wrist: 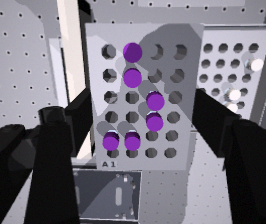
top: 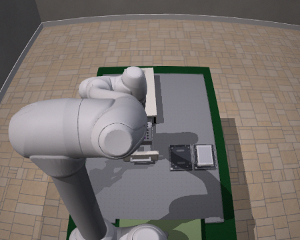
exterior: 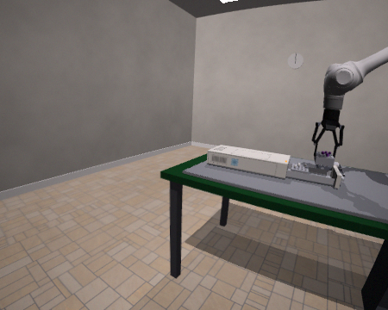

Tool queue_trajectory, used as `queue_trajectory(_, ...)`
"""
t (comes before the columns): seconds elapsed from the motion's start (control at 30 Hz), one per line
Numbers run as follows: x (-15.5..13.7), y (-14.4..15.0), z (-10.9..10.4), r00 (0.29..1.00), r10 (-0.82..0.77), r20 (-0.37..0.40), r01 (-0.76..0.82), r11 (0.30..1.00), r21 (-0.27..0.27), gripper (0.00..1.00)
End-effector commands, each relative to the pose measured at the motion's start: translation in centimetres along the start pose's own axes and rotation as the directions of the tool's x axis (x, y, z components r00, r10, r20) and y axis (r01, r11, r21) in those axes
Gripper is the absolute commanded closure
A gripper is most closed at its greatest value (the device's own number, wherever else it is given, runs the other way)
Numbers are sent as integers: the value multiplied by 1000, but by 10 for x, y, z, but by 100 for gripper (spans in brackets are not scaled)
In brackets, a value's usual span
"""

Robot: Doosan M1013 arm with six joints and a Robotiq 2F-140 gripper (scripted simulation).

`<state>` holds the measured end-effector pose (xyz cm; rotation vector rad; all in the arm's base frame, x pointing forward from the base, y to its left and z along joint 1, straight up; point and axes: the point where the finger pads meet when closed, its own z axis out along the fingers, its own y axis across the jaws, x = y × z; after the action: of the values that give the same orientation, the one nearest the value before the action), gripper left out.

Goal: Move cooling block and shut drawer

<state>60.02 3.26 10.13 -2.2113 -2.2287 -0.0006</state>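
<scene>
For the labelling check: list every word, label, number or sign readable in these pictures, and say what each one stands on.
"A1": printed at the near edge of the cooling block with six purple tubes, held in the tool.
Barcode-like label and small blue sticker on the side of the cooler COLD: too small to read.
Round wall sign or clock: no readable marks.
No other text shows.

1. The setting is a laboratory automation bench in a bare room with grey walls, a tiled floor [exterior: 73, 241] and a wall clock [exterior: 295, 60].
2. A green-edged table [exterior: 246, 195] carries a perforated grey deck [top: 187, 110].
3. On it sit a long white cooler [exterior: 246, 160], tube blocks with purple-capped tubes [wrist: 133, 77], and plate slots [top: 181, 157].
</scene>
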Motion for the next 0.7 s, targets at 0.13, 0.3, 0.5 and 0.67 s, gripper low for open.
queue_trajectory(0.13,0,1,-9,1000,0,0,0,1000,-1,90)
queue_trajectory(0.3,0,1,-15,1000,0,0,0,1000,-1,90)
queue_trajectory(0.5,0,1,-23,1000,0,0,0,1000,-1,90)
queue_trajectory(0.67,0,1,-25,1000,0,0,0,1000,-1,90)
